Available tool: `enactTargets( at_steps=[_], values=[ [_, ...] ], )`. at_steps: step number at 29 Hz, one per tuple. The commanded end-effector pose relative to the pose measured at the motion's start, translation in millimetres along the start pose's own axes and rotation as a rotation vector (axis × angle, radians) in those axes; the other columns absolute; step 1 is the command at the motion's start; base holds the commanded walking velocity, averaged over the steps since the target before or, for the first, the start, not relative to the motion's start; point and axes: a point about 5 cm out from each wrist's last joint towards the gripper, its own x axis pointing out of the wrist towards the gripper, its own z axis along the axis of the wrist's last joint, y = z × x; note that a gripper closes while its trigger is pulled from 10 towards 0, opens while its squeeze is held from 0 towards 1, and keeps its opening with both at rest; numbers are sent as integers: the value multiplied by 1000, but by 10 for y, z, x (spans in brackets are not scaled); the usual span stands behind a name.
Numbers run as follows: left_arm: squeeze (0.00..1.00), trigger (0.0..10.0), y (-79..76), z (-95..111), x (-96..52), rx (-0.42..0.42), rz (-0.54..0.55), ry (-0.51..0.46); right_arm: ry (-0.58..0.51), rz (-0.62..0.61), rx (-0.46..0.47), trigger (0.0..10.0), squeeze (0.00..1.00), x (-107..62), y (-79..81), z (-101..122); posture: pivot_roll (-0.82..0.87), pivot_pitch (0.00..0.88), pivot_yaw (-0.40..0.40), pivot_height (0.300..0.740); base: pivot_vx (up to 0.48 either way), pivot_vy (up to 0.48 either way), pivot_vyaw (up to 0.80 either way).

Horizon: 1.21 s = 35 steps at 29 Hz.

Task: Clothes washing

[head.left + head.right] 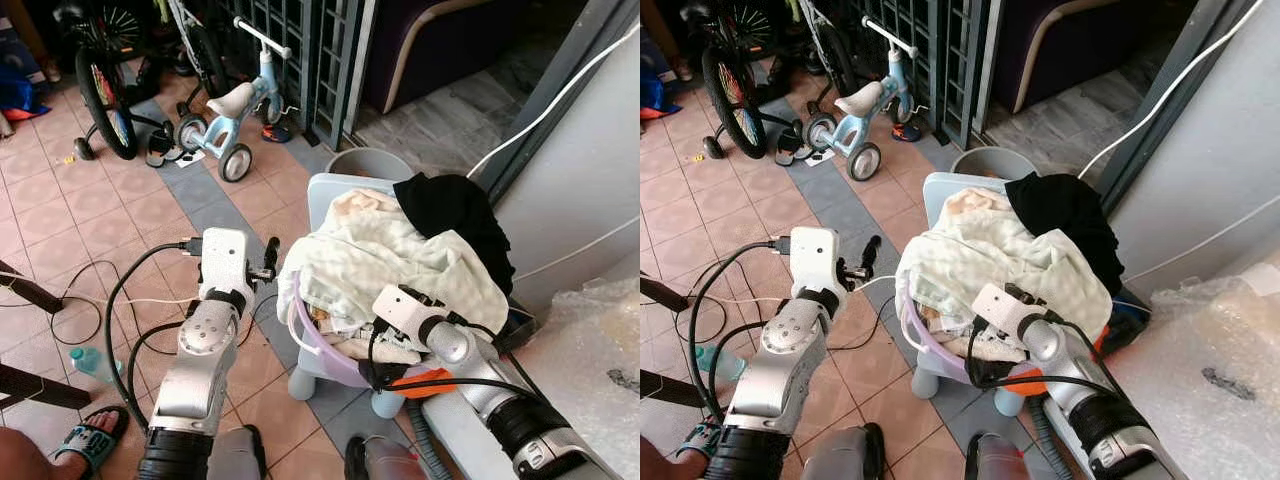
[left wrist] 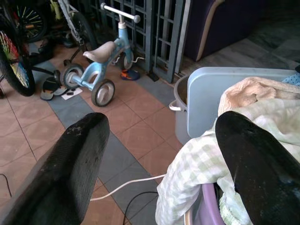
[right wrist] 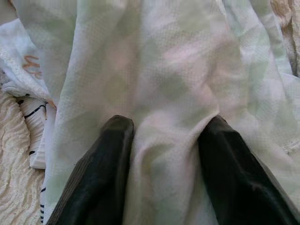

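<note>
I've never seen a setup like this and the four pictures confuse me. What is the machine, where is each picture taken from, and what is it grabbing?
It is a walking humanoid robot with two silver arms. Two pictures come from cameras in its head, looking down; the other two sit on its wrists, looking along each pincer's black fingers. Before it a purple laundry basket rests on a pale blue chair, heaped with clothes. The right pincer presses into a pale green checked cloth, fabric bunched between its fingers. The left pincer hovers open beside the basket. A child's tricycle stands behind.

A home's tiled porch: child's tricycle (image 1: pixel 228 118), bicycle (image 1: pixel 105 95), metal gate (image 1: pixel 300 50).
</note>
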Motion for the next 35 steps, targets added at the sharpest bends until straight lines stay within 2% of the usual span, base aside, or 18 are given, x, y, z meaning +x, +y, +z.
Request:
enactTargets(
  at_steps=[1, 12, 19, 23, 26, 27, 30, 35],
  values=[
    [0, 10000, 3, 54, 4, -7, 5, -13, 11, -10, 14, 0, 0, 4, -26, -41, 52, 133, -49, 740, 0, 0, 0],
    [0, 10000, -74, 49, 19, -22, -9, -10, 17, -37, 103, 0, 0, -14, -127, -102, 21, 147, -42, 740, 0, 0, 0],
    [0, 10000, -42, 29, 26, -25, 9, -6, 1, -81, 340, 0, 0, -13, -137, -75, 31, 139, -48, 740, 0, 0, 0],
    [0, 10000, -24, 40, 21, -24, 13, -8, 6, -123, 383, 0, 0, -16, -156, -82, 30, 139, -43, 740, 0, 0, 0],
    [0, 10000, -8, 32, 6, -20, 12, -5, -114, -321, 664, 0, 0, -132, -386, 57, 23, 143, -30, 740, 0, 0, 0],
    [0, 10000, -12, 25, 3, -20, 9, -2, -151, -367, 709, 0, 0, -190, -440, 107, 20, 143, -29, 740, 0, 0, 0],
    [0, 10000, -44, 5, -10, -16, -7, 5, -228, -375, 662, 0, 0, -342, -429, 235, 7, 138, -28, 740, 0, 0, 0],
    [0, 10000, -55, 24, -18, -16, -22, 5, -292, -457, 763, 0, 0, -626, -449, 224, -5, 132, -22, 740, 0, 0, 0]
  ],
)
